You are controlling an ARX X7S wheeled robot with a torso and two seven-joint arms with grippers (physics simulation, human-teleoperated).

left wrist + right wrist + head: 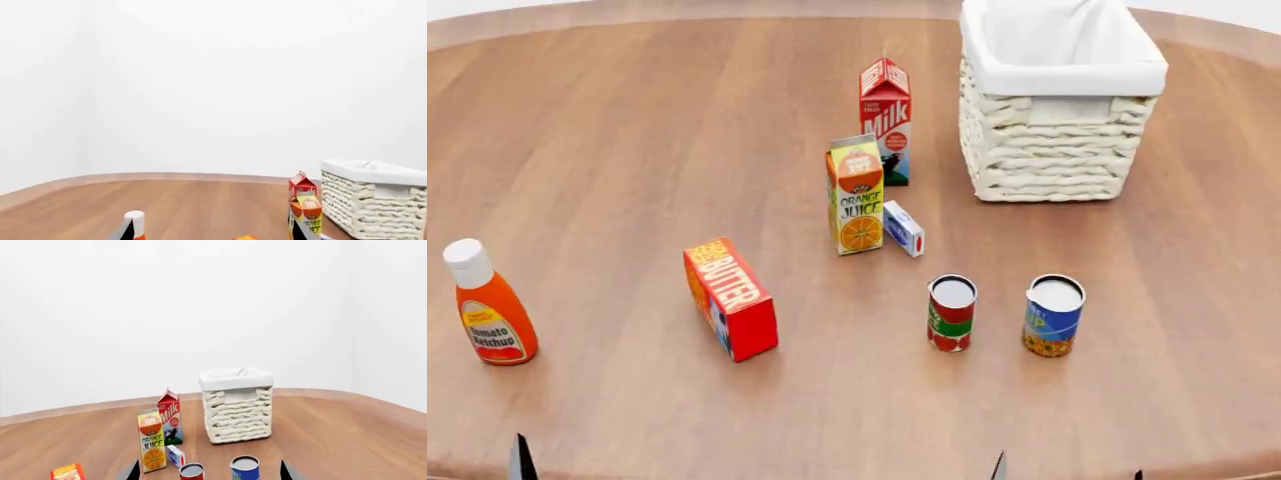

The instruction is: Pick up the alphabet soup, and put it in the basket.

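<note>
**A:** Where is the alphabet soup [1053, 315]?

**B:** It stands upright on the desk [627, 120], towards the near right edge. It is the blue can with yellow at its foot, though the label is too small to read. A red-and-green can [952, 313] stands near it on the left, apart from it.

**A:** And the basket [1054, 150]?

**B:** It is by the far right edge, well behind both cans, with its white lining folded over the rim.

**A:** What else is on the desk?

**B:** A milk carton [885, 120] stands left of the basket. An orange juice carton [856, 195] stands in front of the milk. A small blue-and-white box [904, 229] lies just beside the juice. A butter box [730, 298] sits mid-desk, and a tomato ketchup bottle [486, 305] is towards the left edge.

**A:** What about the arms?

**B:** The right end effector [208, 472] is spread wide and grips nothing. Only its dark fingertips [287, 471] show, at the frame's lower edge. The left end effector [210, 235] also looks spread and grips nothing. Both hang at the near edge, well apart from the soup.
</note>
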